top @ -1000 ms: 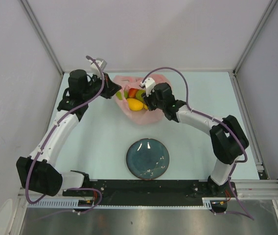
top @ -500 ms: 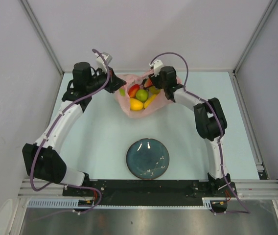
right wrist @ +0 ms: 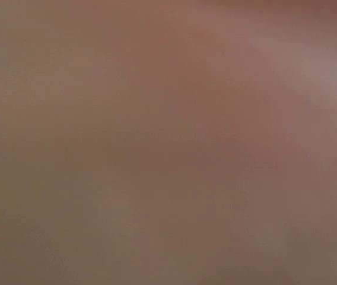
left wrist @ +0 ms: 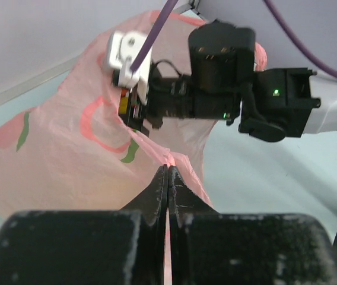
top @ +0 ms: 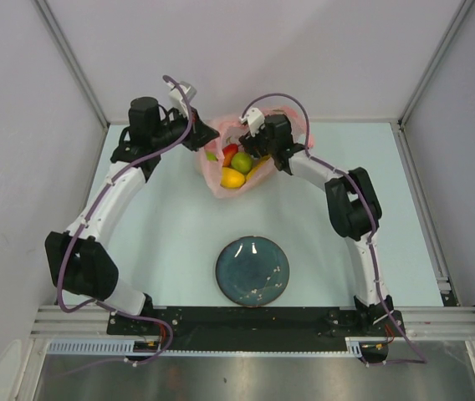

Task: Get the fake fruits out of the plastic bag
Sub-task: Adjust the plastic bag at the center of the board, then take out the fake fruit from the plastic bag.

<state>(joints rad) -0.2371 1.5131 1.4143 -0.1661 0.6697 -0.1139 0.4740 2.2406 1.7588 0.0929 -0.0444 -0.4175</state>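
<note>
Fake fruits (top: 236,167) lie heaped inside the pink plastic bag (left wrist: 67,148) at the far centre of the table (top: 162,234), none visibly out yet. Left gripper (left wrist: 167,176) pinches the bag's rim tight; right gripper (top: 252,153) reaches into its mouth, jaws hidden, so their spread cannot be told.

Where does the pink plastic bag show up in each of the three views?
Top external: the plastic bag is at upper centre, between the two wrists, with fake fruits showing inside.
Left wrist: it fills the left and centre, its edge pinched in the left gripper.
Right wrist: only a pinkish-brown blur; the bag cannot be made out.
Shared landmark: the white block on the right wrist.
</note>
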